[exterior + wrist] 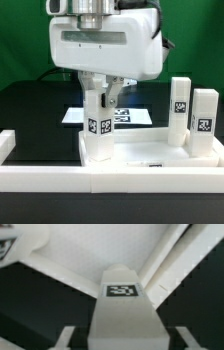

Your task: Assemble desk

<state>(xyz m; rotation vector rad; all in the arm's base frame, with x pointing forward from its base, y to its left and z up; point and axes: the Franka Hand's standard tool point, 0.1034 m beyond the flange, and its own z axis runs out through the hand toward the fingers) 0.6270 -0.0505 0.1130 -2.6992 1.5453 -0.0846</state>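
My gripper hangs at mid-scene, shut on the top of a white square-section leg. The leg is upright, shows two black-and-white tags, and its lower end is at the corner of the white rimmed tabletop nearest the exterior view's left. In the wrist view the leg runs away from the camera with one tag on its side. A finger shows on either flank, and the pale tabletop lies beyond. Whether the leg's foot is seated in the panel I cannot tell.
Two more tagged legs stand upright at the exterior view's right, by the tabletop. The marker board lies flat behind on the black table. Low white border rails run along the front and the left side.
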